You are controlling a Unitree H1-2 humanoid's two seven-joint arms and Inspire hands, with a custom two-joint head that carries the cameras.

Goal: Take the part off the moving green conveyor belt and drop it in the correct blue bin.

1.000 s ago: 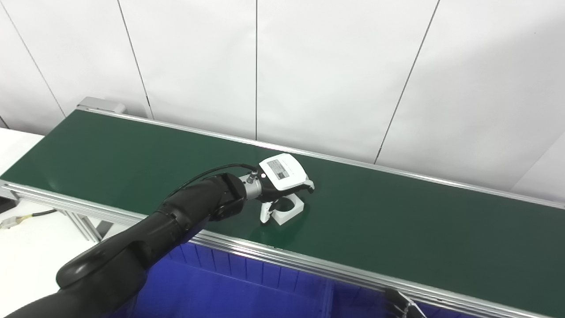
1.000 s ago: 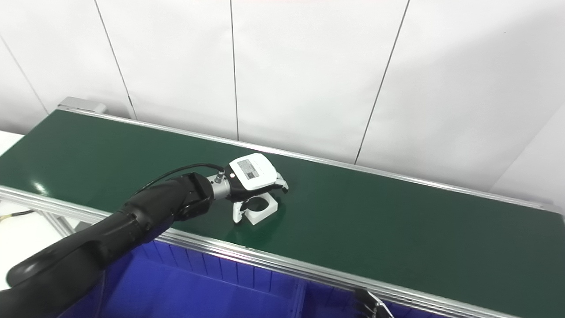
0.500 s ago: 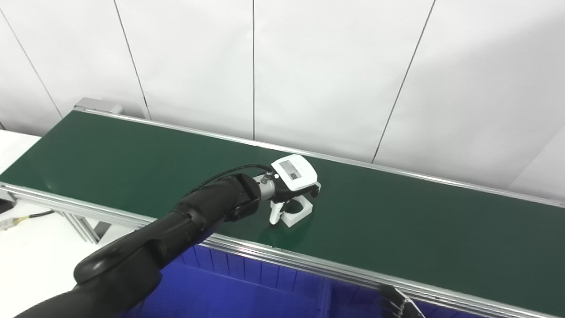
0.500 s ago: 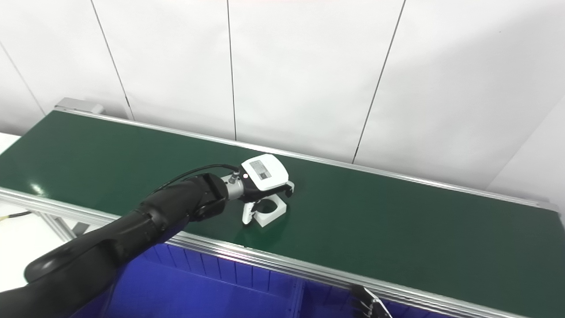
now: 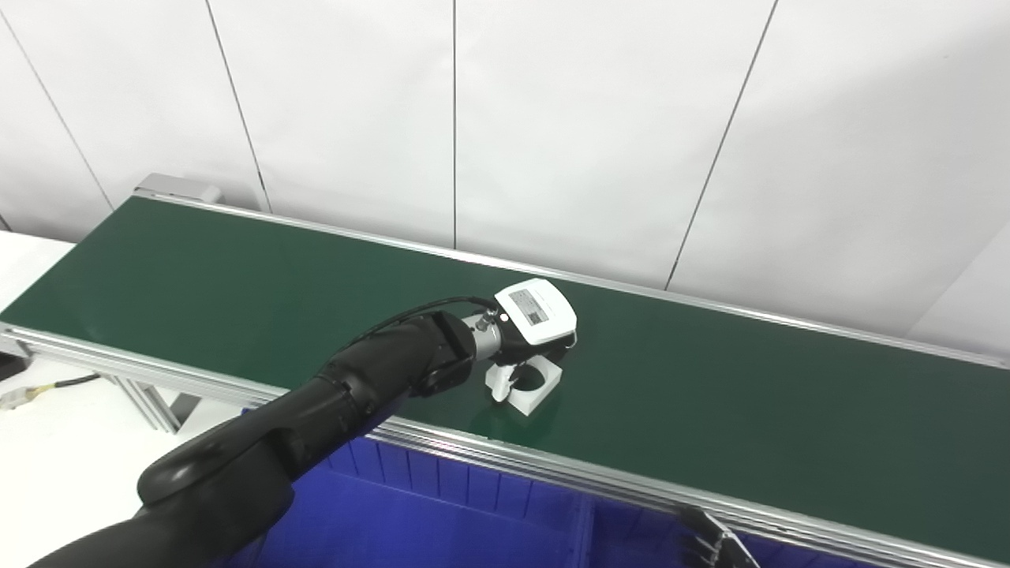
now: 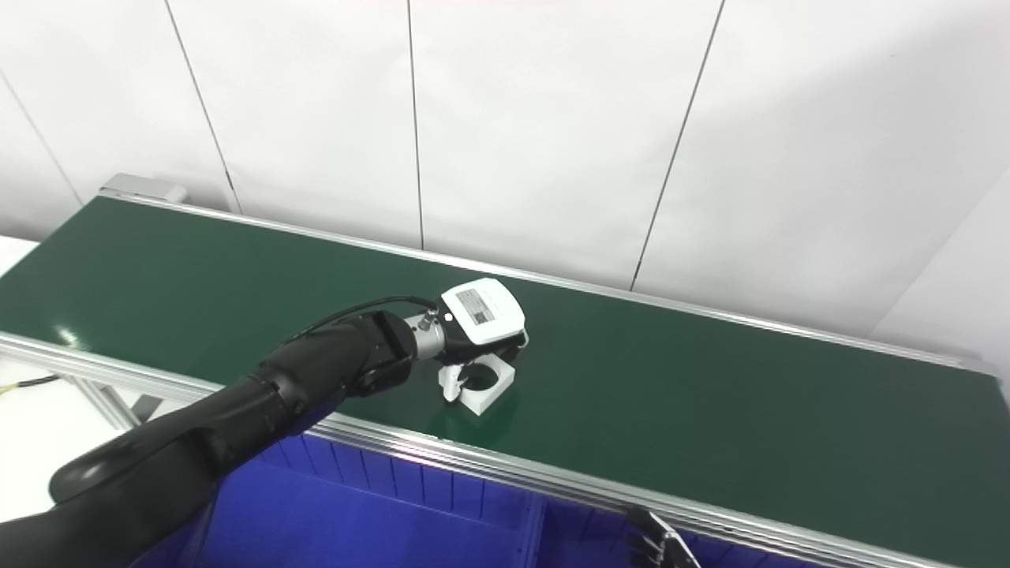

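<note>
Left hand (image 5: 530,335) carries a white cover plate on its back with a grey printed label; the print is too small to read. No other writing legible in either view. The part (image 5: 527,382), a white block with a round hole through it, sits on the green belt (image 5: 750,410), closer to the near rail than the far one and roughly mid-length of the visible belt. Belt surface is bare green to the left and to the right of the part, with open room on both sides; the far rail (image 5: 710,304) runs along the white panelled wall (image 5: 584,126), and the near rail (image 5: 568,473) borders the blue bin (image 5: 442,521) below it. A divider wall shows inside the bin right of centre. Left arm (image 5: 347,394) enters from the bottom left, crosses the near rail and reaches over the belt, wrist roughly level, hand palm-down directly above the part. Fingers curl down around the part, a white thumb tip (image 5: 495,388) at its left side; contact looks likely but a firm grip cannot be told. Right hand (image 5: 714,544) shows only as dark fingertips at the bottom edge, below the near rail; its state cannot be told.
</note>
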